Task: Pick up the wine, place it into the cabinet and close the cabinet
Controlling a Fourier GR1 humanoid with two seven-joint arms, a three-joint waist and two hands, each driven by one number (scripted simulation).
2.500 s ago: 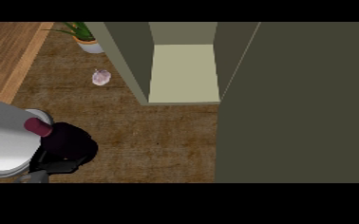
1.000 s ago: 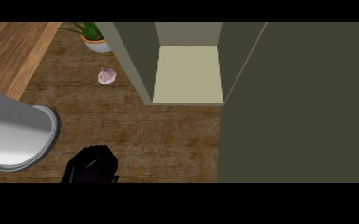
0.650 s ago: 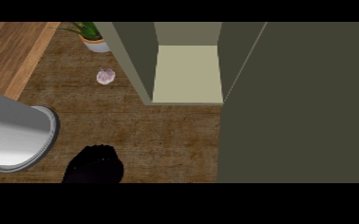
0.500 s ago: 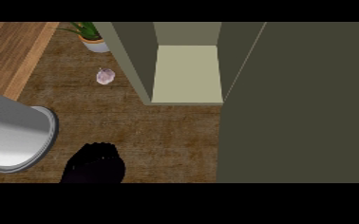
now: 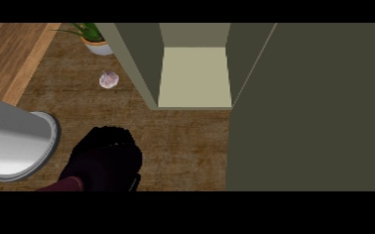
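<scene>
Most of the right side of my head view is filled by the cabinet door (image 5: 307, 109), a dark olive panel swung open and running from the top of the scene to the bottom. Next in size is the counter (image 5: 183, 148), brown and wood-grained, spreading from the door's edge across to the left.

On it, at the top centre, stands the cabinet (image 5: 139, 59). It is open toward me, with dark olive side walls and a pale shelf floor (image 5: 194, 77) between them. I see nothing lying on that floor.

Low on the left I have the left hand (image 5: 102, 158), black and bunched, its fingers bent over and closed round the wine, knuckles toward the cabinet. It sits over the counter, well short of the cabinet's front edge and left of the opening. My right hand shows nowhere.

Just left of the hand is a grey rounded shape (image 5: 22, 144) with a paler rim, cut off by the view's edge; I cannot tell what it is. Above it a lighter wooden strip (image 5: 22, 54) runs along the upper left.

A potted plant (image 5: 93, 39), green leaves in a white pot, stands just left of the cabinet's left wall. Of the wine (image 5: 64, 184) a dark red sliver shows at the hand's lower left, at the bottom edge. A small pinkish object (image 5: 108, 80) lies on the counter below the plant.
</scene>
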